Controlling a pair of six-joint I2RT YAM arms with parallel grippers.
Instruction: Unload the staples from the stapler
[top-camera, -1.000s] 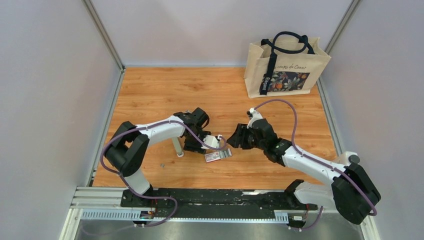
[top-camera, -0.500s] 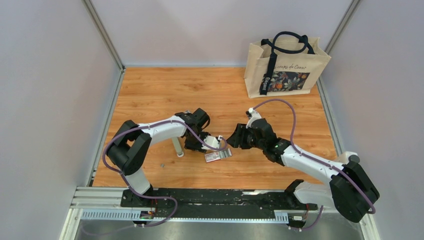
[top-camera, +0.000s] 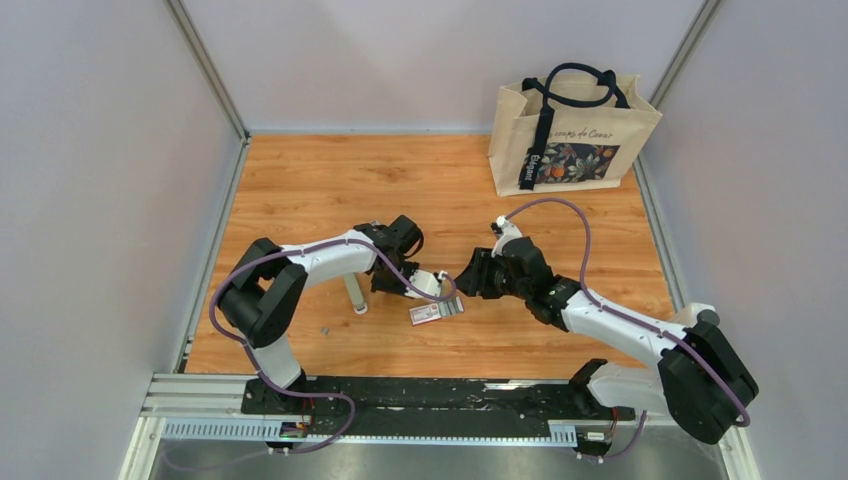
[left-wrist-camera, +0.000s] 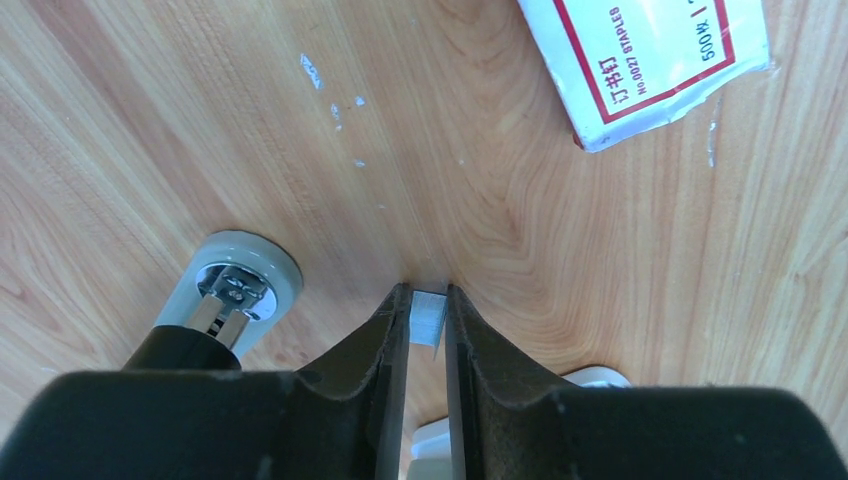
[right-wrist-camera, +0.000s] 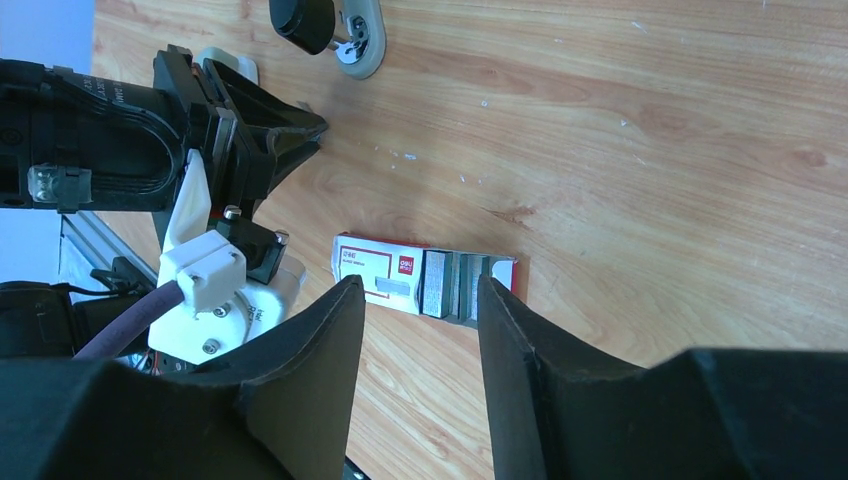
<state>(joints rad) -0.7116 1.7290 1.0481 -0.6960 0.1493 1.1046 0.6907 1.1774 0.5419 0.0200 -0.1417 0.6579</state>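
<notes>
Staples (right-wrist-camera: 455, 288) sit in the red-and-white box (right-wrist-camera: 375, 268).

The top view looks down from afar; both wrist views closely share the red-and-white box (right-wrist-camera: 425, 282).

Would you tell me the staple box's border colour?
Red, on the white staple box; clearest in the left wrist view.

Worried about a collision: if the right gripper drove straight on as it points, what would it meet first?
Probably the open staple box, lying just beyond the right gripper's open fingertips in the wrist view; depth is hard to judge.
</notes>
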